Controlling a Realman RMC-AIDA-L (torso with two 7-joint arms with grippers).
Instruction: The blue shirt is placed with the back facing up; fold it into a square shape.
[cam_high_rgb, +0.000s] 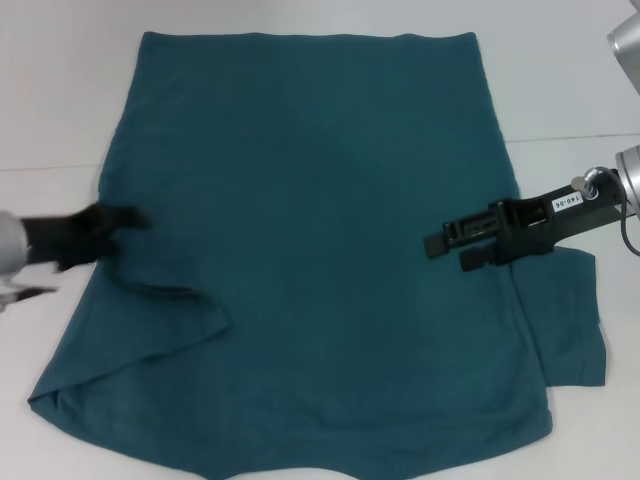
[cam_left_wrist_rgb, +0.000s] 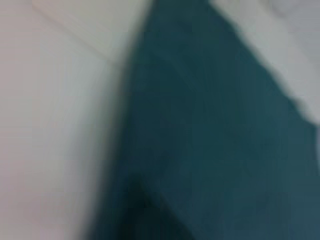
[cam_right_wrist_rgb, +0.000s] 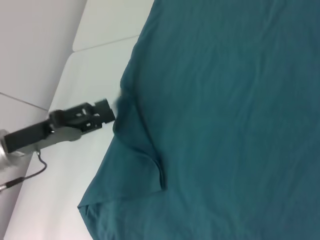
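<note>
The blue shirt (cam_high_rgb: 320, 250) lies spread across the white surface (cam_high_rgb: 60, 100), its straight hem at the far side and its near edge running out of the head view. On the robot's left, the sleeve has been turned in over the body of the shirt, leaving a raised diagonal fold from the side edge toward the middle. The left gripper (cam_high_rgb: 125, 228) sits right at that side edge, its dark fingers (cam_high_rgb: 105, 220) part open at the fabric, which bunches and creases around them; the right wrist view shows the same gripper (cam_right_wrist_rgb: 111, 116) pressed into the shirt's edge. On the robot's right, the right gripper (cam_high_rgb: 445, 250) hovers over the shirt just inside its side edge, its two fingers (cam_high_rgb: 447, 240) parted wide with nothing between them. The right sleeve lies flat on the surface, sticking out beyond the body of the shirt.
</note>
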